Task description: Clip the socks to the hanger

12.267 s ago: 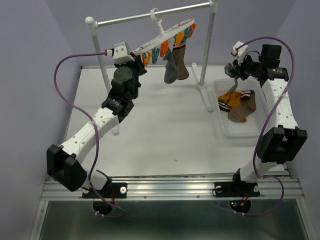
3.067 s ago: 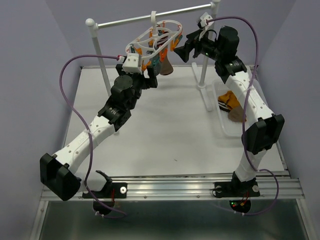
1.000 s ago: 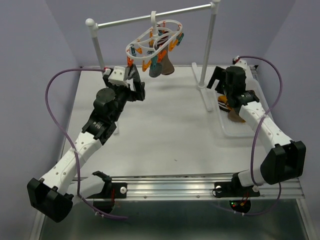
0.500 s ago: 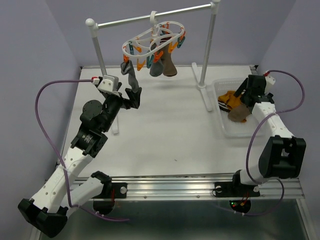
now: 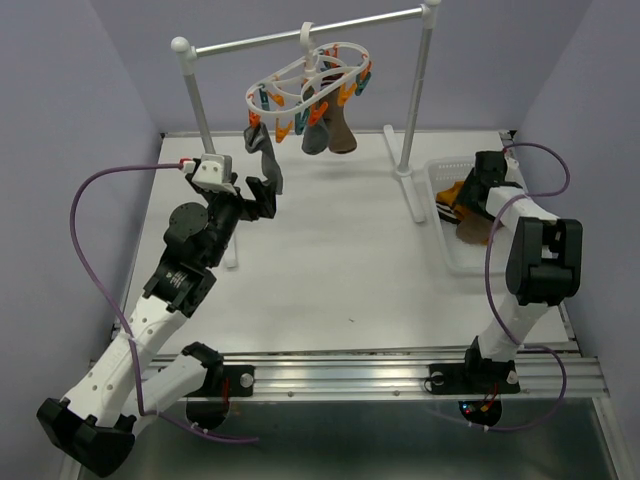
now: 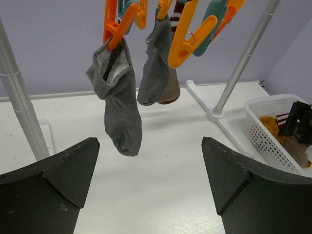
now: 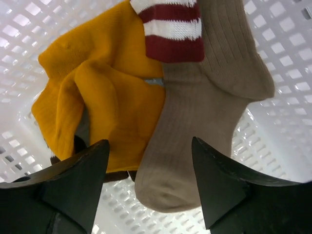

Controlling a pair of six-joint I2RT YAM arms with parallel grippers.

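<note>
The hanger (image 5: 305, 85) was hung by its hook from the crossbar of a rack (image 5: 300, 33) at the far side of the table (image 5: 330, 280). A grey sock (image 6: 119, 105) was held at its cuff by an orange clip (image 6: 117, 29) at the hanger's left end. A darker grey sock (image 6: 156, 68) and a brown sock (image 6: 171, 91) were clipped side by side nearer the middle. The left gripper (image 6: 148, 146) was raised below and in front of the grey sock, apart from it, with its fingers spread wide and nothing between them.

At the right side of the table a white basket (image 6: 265, 131) was seen. A mustard sock (image 7: 97, 102) and a tan sock (image 7: 195, 131) with a red-and-white striped cuff (image 7: 168, 29) were lying in it, packed against one another. The right gripper (image 7: 150, 144) was lowered into the basket over these socks. Its fingers were parted on either side of the tan sock's toe, with nothing gripped. Whether the sock was touched could not be told.
</note>
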